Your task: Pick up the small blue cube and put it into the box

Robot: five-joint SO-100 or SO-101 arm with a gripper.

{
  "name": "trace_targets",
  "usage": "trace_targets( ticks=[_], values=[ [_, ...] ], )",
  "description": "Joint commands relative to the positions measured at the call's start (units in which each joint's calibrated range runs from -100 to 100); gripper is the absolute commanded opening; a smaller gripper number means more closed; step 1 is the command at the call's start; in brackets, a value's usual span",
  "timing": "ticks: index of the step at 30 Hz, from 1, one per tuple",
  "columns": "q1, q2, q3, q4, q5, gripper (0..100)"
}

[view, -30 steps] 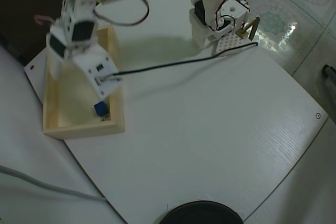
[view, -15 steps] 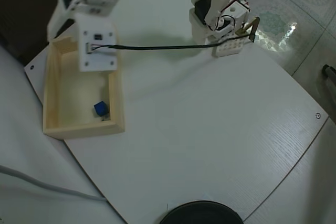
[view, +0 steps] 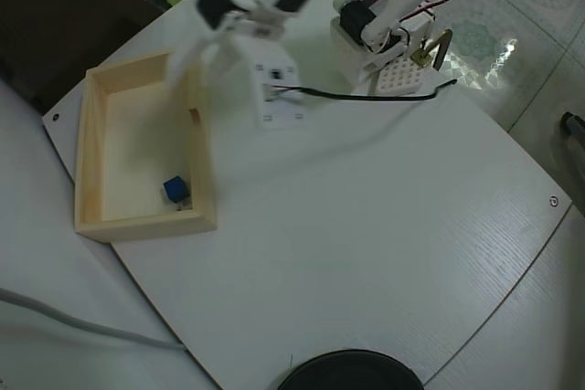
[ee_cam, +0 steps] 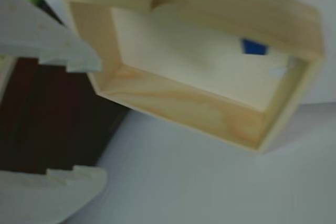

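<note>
A white table [view: 366, 226] with a faint wood grain fills most of the overhead view, with patterned floor tiles past its far corner and a dark round object [view: 350, 372] cut off at the bottom edge. The box [view: 87, 171] sits at the table's left side in that view, pale wood with thin walls, and the small blue cube [view: 175, 189] rests on its floor, close to the lower right corner and just beside the long right wall. My wrist view shows the same thing from another angle: the box [ee_cam: 178, 103] tilted across the frame, its notch on the far wall, and the small blue cube [ee_cam: 254, 46] lying inside against the far wall near one end. So I judge the task's main work done: the cube is in the box, and nothing is left but to bring my arm to rest. My gripper [ee_cam: 79, 116] is empty and spread wide; in the wrist view its two pale fingers [ee_cam: 52, 40] stand well apart at the left edge with only the dark floor beyond the table edge between them, touching nothing. Seen from overhead, I am raised above the table, right of the box but with my fingers over its upper right corner, with a black cable [view: 366, 96] trailing to my base.
</note>
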Motion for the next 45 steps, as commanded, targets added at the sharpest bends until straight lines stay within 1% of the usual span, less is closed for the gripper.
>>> trace_targets(
  ticks=[1, 9, 15, 29, 45],
  values=[
    [0.11, -8.68, 8.87, -2.14, -0.27, 18],
    [0.11, -27.61, 27.78, -2.40, -0.27, 18],
    [0.11, -42.91, 37.74, -1.63, 0.14, 18],
    [0.19, -42.32, 50.32, -2.40, 0.25, 18],
    [0.11, -42.32, 50.59, -2.48, 0.25, 17]
  ],
)
